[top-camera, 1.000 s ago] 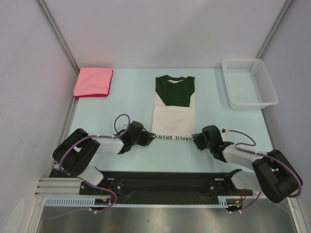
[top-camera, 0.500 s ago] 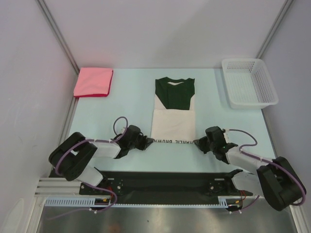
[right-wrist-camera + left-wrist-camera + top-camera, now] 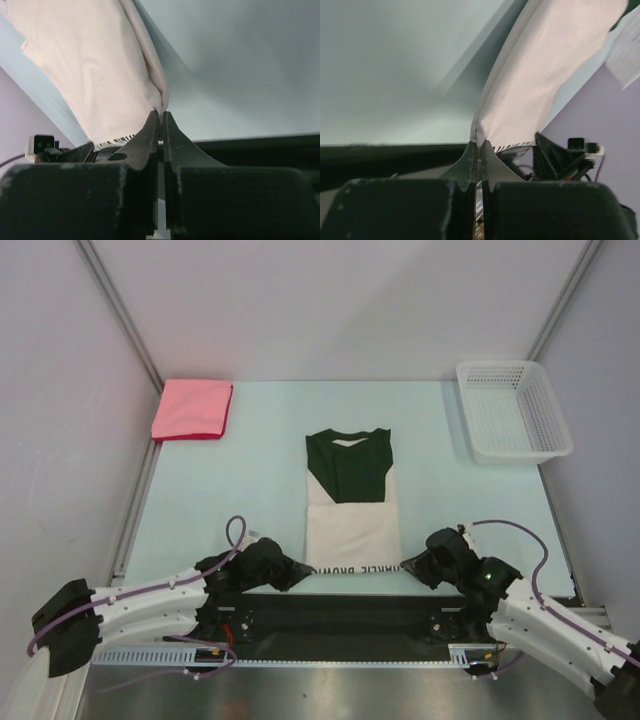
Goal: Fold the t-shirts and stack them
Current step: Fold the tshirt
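Observation:
The cream-and-dark-green t-shirt (image 3: 350, 500) lies lengthwise in the middle of the table, green collar end away from me, its lettered hem at the near edge. My left gripper (image 3: 298, 570) is shut on the hem's near-left corner; in the left wrist view the cream cloth (image 3: 530, 80) rises from between the closed tips (image 3: 479, 145). My right gripper (image 3: 408, 568) is shut on the near-right corner, and cream cloth (image 3: 95, 70) runs up from its pinched tips (image 3: 161, 114). The pink-red t-shirt (image 3: 192, 409) sits folded square at the far left.
A white mesh basket (image 3: 512, 410) stands at the far right corner. The black base rail (image 3: 340, 615) runs along the near edge under both arms. Grey walls close in the left and right sides.
Both grippers closed on the hem corners and pulled toward me. The shirt slid down the table, its hem now at the near edge. Both arms have drawn back low.

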`<control>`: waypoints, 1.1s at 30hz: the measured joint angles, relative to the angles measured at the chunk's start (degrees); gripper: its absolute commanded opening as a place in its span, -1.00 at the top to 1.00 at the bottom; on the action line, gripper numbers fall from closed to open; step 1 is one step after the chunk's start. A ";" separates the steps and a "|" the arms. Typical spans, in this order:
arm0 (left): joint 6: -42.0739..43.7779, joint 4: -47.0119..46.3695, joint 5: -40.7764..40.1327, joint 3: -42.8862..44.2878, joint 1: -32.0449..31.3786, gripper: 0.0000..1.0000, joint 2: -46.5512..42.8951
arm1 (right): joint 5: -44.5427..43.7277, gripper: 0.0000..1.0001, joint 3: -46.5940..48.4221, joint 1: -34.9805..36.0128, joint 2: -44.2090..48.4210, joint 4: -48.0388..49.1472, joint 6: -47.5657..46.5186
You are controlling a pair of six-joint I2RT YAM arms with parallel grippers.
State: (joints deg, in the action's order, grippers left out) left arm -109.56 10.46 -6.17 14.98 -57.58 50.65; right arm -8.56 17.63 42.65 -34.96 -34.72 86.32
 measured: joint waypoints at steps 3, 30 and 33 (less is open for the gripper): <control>-2.01 3.85 -1.27 -2.03 -5.70 0.99 -4.11 | -1.77 1.00 0.63 6.47 4.92 -6.45 3.89; 21.29 15.41 -4.70 33.64 19.26 0.99 12.13 | 25.99 1.00 38.49 -30.91 -36.87 0.59 -28.70; 24.98 12.92 -2.23 36.94 24.94 0.99 18.14 | 29.27 1.00 46.90 -31.43 -46.82 2.45 -32.24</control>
State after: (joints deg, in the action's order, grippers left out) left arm -84.58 23.38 -8.40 51.92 -32.64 68.79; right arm 20.71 64.53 11.22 -81.78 -32.27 54.08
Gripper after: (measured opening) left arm 0.019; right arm 0.023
